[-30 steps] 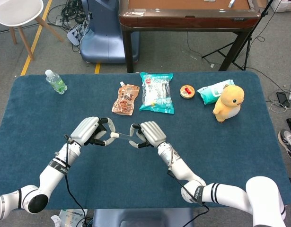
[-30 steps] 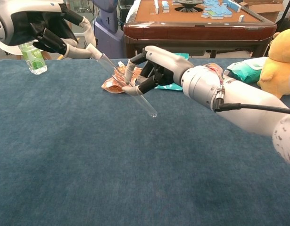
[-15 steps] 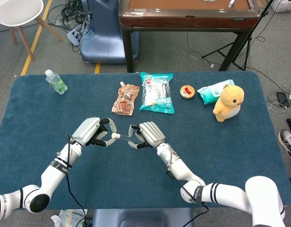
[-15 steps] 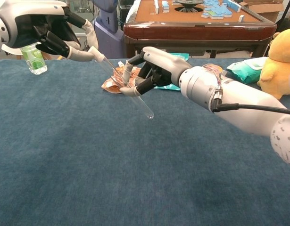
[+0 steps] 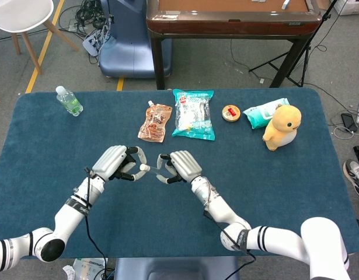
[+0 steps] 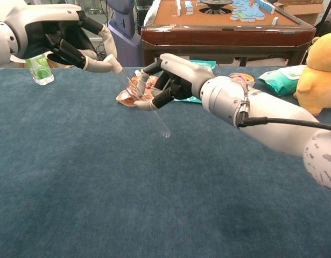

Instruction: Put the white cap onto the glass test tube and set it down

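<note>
My left hand (image 6: 57,37) pinches the white cap (image 6: 115,65), now closer to my right hand (image 6: 168,78). Right hand grips the glass test tube (image 6: 154,115), its mouth now nearly at the cap.

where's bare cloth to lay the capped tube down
The near stretch of the table in front of both hands is bare, as is the right side below the yellow plush. The far edge is crowded: orange pouch, teal packet, small tin, wipes pack.
</note>
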Robot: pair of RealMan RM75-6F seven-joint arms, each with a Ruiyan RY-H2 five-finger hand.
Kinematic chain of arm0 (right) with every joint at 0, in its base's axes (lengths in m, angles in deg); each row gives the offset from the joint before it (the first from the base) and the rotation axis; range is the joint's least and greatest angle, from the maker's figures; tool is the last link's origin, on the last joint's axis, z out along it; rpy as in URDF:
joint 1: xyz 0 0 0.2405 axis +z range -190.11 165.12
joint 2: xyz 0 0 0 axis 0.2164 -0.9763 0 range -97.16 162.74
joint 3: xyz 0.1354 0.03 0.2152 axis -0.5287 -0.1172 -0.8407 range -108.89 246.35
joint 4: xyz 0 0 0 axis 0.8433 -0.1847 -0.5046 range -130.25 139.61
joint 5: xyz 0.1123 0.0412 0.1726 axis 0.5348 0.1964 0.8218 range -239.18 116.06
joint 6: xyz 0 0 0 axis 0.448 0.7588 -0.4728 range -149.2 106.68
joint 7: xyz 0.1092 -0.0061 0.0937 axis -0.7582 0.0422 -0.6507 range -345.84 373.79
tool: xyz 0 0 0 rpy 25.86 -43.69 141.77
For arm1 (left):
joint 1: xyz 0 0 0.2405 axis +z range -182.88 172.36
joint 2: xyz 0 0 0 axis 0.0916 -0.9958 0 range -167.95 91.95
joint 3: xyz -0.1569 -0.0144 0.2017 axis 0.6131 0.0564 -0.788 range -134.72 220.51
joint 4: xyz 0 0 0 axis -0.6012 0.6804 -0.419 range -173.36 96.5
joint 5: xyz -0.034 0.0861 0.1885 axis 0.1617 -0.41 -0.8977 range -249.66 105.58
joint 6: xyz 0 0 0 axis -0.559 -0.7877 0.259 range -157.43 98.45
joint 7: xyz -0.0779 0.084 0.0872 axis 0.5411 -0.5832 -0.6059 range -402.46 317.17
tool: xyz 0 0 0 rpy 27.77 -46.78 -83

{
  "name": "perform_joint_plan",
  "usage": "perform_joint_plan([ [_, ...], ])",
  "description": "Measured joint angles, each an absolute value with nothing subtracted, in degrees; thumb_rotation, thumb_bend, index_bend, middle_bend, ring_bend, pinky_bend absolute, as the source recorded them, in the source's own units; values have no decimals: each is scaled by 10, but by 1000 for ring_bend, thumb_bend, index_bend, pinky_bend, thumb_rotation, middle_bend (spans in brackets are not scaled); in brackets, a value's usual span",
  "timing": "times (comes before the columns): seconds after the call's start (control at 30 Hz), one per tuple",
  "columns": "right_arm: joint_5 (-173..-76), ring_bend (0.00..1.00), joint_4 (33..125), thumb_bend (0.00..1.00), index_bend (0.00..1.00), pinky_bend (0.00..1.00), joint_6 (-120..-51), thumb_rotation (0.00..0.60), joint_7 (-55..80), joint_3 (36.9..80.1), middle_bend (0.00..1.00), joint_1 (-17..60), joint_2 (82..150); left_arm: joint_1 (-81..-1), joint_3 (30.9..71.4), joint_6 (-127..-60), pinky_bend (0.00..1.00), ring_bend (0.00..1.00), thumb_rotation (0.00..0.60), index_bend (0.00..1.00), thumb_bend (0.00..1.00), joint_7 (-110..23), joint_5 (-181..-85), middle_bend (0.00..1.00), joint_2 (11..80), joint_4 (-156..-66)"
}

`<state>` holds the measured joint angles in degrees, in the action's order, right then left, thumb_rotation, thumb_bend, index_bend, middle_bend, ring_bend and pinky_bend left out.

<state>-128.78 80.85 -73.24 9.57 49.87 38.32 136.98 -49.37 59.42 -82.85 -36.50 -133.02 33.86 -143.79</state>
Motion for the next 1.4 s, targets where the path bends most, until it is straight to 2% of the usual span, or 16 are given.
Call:
perform_joint_plan([
  [0.27, -1281, 1000, 811, 777, 756, 989, -736, 600, 99, 495, 936, 383, 1373, -493, 592, -832, 1000, 1000, 600, 522, 330, -367, -1333, 1000, 344, -1434],
  [0.6, -1275, 1000, 820, 791, 756, 990, -724, 600, 121, 503, 937, 382, 1354, -495, 590, -816, 1000, 1000, 600, 205, 325, -364, -1336, 1000, 332, -1434],
  [0.7, -1270, 1000, 830, 792, 756, 990, -709, 600, 135, 508, 938, 382, 1333, -495, 588, -813, 1000, 1000, 600, 167, 326, -363, -1337, 1000, 326, -1432],
  [1.0, -1216, 1000, 883, 793, 756, 990, -637, 600, 247, 536, 938, 399, 1218, -488, 585, -809, 1000, 1000, 600, 143, 326, -360, -1328, 1000, 308, -1423],
  [1.13, -1171, 1000, 901, 793, 756, 990, -616, 600, 316, 561, 938, 415, 1178, -484, 582, -814, 1000, 1000, 600, 143, 326, -363, -1328, 1000, 307, -1421],
  [1.27, -1139, 1000, 898, 792, 756, 990, -613, 600, 355, 593, 938, 427, 1174, -479, 575, -822, 1000, 1000, 600, 143, 326, -373, -1330, 1000, 308, -1418],
  [1.4, -1133, 1000, 870, 790, 756, 990, -618, 600, 364, 606, 938, 429, 1197, -474, 571, -827, 1000, 1000, 600, 143, 325, -378, -1331, 1000, 307, -1421],
])
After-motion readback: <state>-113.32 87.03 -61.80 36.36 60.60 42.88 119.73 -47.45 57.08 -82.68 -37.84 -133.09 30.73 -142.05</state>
